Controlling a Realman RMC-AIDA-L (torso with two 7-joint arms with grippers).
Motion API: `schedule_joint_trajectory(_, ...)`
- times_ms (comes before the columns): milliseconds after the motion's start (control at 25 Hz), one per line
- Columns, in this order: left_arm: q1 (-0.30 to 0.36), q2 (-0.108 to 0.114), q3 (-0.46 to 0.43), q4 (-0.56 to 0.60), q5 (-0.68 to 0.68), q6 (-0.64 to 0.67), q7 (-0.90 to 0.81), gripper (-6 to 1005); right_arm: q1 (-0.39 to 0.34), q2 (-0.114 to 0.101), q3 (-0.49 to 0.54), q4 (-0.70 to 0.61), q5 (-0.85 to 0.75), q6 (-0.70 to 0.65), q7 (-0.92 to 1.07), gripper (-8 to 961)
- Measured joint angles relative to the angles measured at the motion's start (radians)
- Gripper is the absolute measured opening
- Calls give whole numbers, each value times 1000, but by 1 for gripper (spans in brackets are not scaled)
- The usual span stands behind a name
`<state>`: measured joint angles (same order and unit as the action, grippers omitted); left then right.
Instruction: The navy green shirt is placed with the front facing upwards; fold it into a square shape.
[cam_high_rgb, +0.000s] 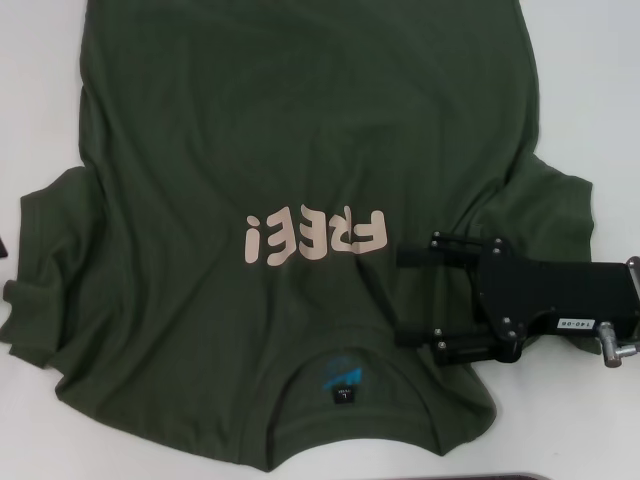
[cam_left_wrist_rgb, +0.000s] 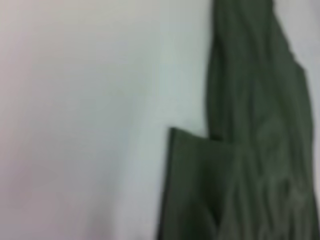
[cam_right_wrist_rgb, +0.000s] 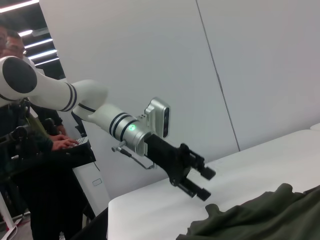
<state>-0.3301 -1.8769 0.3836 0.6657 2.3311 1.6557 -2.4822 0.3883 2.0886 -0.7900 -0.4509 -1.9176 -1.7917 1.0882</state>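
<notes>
Shirt (cam_high_rgb: 300, 200) flat (print up); right gripper (cam_high_rgb: 408, 297) wide over it; left gripper (cam_right_wrist_rgb: 205, 184) part open

One navy green shirt (cam_high_rgb: 300, 200) spread on one white table (cam_high_rgb: 40, 100), bearing one line of pale lettering (cam_high_rgb: 314, 238) and one black collar tag (cam_high_rgb: 343, 391). Two grippers: right gripper (cam_high_rgb: 405, 296) over the shirt, left gripper (cam_right_wrist_rgb: 206, 184) above the table. One person (cam_right_wrist_rgb: 20, 150) behind.

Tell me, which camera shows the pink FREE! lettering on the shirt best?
The head view: the FREE! lettering reads clearly on the navy green shirt. Both wrist views show some plain green cloth, no lettering.
</notes>
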Motion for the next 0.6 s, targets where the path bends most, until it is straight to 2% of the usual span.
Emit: schedule_joint_trajectory(600,0,-11,8,-23,26,-58,-5,652,4,1,0,2,-3,5,22,914)
